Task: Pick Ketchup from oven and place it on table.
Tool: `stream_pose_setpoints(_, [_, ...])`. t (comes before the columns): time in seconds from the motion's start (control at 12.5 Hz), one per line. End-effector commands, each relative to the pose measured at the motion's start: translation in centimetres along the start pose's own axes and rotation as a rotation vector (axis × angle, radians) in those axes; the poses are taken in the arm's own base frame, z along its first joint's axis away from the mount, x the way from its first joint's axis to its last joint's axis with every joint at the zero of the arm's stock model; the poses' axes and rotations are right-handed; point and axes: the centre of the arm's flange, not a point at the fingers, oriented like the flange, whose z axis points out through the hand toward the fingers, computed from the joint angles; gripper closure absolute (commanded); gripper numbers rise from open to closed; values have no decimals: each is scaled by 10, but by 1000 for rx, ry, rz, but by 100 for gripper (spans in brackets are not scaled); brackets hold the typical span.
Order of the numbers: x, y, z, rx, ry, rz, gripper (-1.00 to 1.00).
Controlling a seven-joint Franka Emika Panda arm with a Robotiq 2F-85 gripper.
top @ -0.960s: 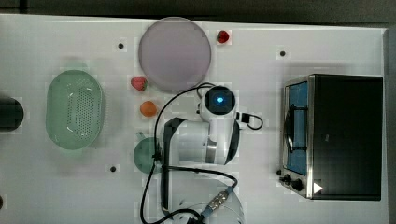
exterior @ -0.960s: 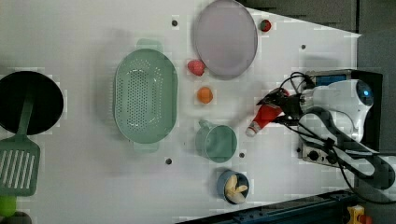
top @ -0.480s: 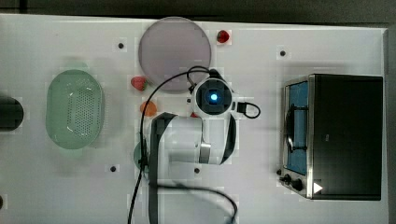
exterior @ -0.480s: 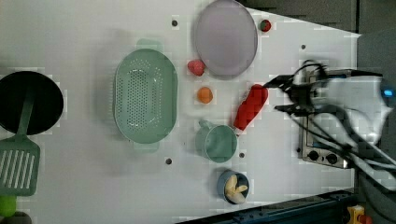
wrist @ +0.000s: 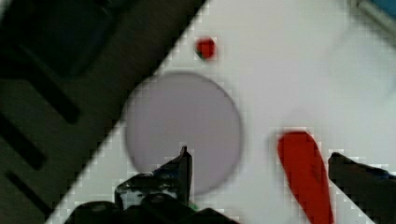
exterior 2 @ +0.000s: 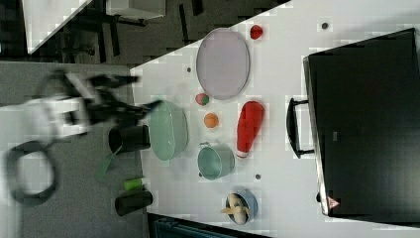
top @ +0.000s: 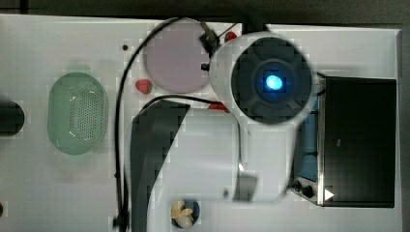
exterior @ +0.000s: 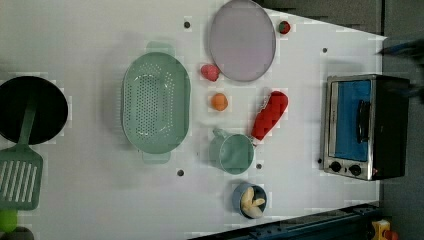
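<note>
1. One Ketchup (exterior: 270, 115) bottle lies on its side on the white worktop (exterior: 90, 200), out of the oven (exterior: 365, 126). In the left view it sits between the oven and the orange ball (exterior: 218, 101), just below the plate (exterior: 242, 40), its capped end close beside the mug (exterior: 231, 153).
2. One oven, at the left view's right; blue glass door closed, dark handle facing the bottle, two knobs visible on the lower front.
3. End effector (wrist: 261, 165): fingers spread wide, nothing between them. In the wrist view it hangs above the worktop with the bottle and the plate below it, clear of both. One finger (wrist: 180, 170) overlaps the plate's edge in that picture.
4. One round pale lilac plate, empty.
5. Two strawberries: one (exterior: 210, 72) touching or just beside the plate's rim, one (exterior: 284, 27) near the worktop's far corner beyond the plate.
6. One green colander (exterior: 156, 102), left of the ball in the left view.
7. One green mug, handle pointing toward the ball.
8. One small blue bowl (exterior: 250, 200) holding pale pieces, near the worktop's lower edge in the left view.
9. One black pan (exterior: 32, 110) and one green slotted spatula (exterior: 19, 175) at the left view's left edge.
10. The arm's body (top: 263, 116) covers the centre of the top view, blue light lit.
</note>
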Motion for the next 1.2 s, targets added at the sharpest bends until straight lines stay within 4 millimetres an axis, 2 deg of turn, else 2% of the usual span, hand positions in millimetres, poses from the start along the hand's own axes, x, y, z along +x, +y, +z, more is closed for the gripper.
stream_pose_setpoints(0.08, [-1,4,-3,-168,-53,14,-100])
stream_pose_setpoints(0.32, [-18,16,-27,-315,-166,111,-100])
stream_pose_setpoints(0.56, [-15,11,-40,-291,-147,109,-100])
stream_pose_setpoints(1.2, [-15,10,-30,-301,-152,109,-100])
